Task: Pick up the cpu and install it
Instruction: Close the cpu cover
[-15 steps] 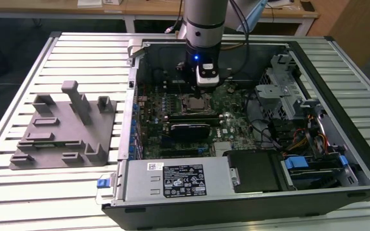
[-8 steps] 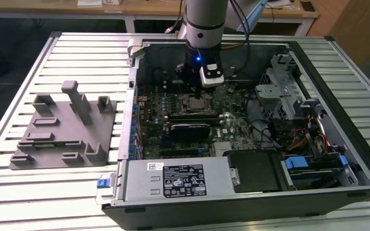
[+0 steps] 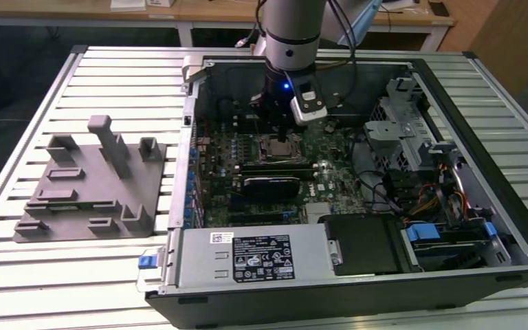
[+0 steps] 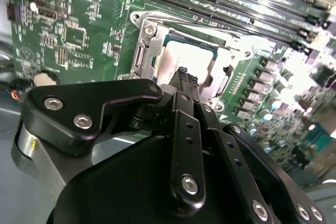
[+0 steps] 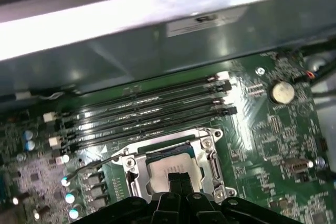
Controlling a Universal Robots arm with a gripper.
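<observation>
1. Pale silver-grey metal top: the cpu [image 5: 169, 165] lies flat inside the steel socket frame [image 5: 211, 150] on the green motherboard [image 5: 273, 129], directly under the tool's tips. It looks placed; I cannot tell whether it is fully seated.
2. The tool [image 5: 178, 178] has its black fingers drawn together with nothing between them, the tips over the chip's edge nearest the tool's body. In the second wrist view the tool [image 4: 183, 73] has the same pose over the cpu [image 4: 181, 53]. I cannot tell whether it is touching or just above.
3. Downward risk: the joined tips make a narrow point. Pressing at one edge rather than the middle could, I judge, tip the chip in the socket and bend the contacts beneath.
4. Sideways risk: any drift while in contact could scrape the metal top or shove the chip against the socket frame, leaving it crooked.
5. Clearance risk: the memory slots [image 5: 152, 109] lie just beyond the tool. The wide black linkage could catch them if the arm leans that way.
6. In the exterior view the arm reaches down into the open computer case [image 3: 337, 306]. The grey moulded fixture [image 3: 90, 185] sits on the slatted table [image 3: 25, 89], well apart from the tool, so it is no hazard.
</observation>
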